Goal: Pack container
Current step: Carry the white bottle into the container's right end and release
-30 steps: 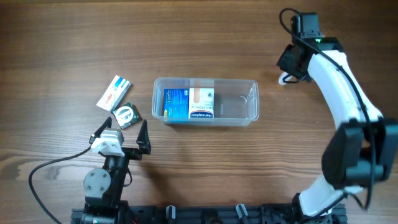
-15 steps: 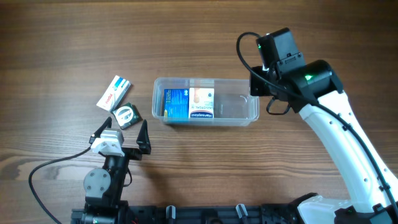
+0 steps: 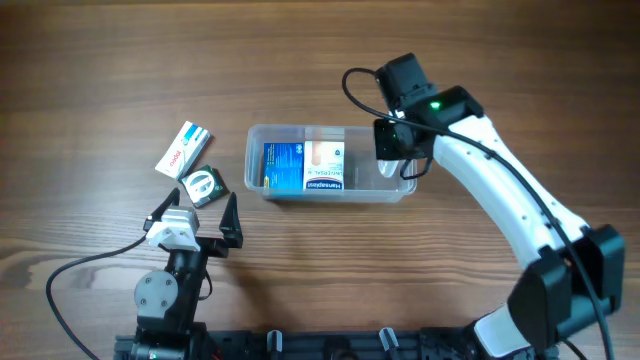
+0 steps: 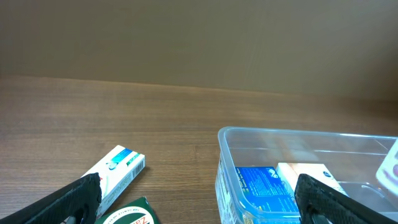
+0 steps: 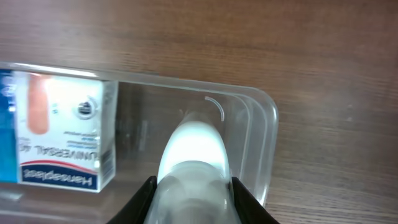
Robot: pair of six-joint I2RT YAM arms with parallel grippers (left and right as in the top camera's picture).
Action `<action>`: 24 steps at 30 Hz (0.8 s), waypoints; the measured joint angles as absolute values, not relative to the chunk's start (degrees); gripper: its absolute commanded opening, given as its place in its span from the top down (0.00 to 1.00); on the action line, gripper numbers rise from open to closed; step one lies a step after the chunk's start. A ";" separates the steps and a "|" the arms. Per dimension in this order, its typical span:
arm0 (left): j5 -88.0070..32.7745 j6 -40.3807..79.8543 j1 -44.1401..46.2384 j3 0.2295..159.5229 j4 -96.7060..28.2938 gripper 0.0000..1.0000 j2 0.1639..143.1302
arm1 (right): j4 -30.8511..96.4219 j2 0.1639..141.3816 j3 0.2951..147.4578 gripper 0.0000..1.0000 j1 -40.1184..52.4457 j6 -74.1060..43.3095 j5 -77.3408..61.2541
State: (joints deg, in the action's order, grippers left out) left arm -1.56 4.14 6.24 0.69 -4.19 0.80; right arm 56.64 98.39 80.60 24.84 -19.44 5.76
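The container (image 3: 290, 128) on the desk (image 3: 100, 60) holds a blue box (image 3: 283, 168) and plaster box (image 3: 325, 165) at its left end, the right gripper (image 5: 193, 186) grasps a white rounded object (image 5: 193, 146) over its right end, and a white carton (image 3: 184, 149) and green packet (image 3: 204, 185) lie unpacked left of it, by the released left gripper (image 3: 197, 213).

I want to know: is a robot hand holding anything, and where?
The right gripper pinches a white rounded object by its sides; the left gripper holds nothing.

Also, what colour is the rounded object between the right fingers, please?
White; the rounded glossy object shows best in the right wrist view.
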 measured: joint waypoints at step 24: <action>-1.56 4.14 6.24 0.69 -4.19 0.00 0.80 | 52.62 102.35 80.60 0.71 24.88 -21.80 10.35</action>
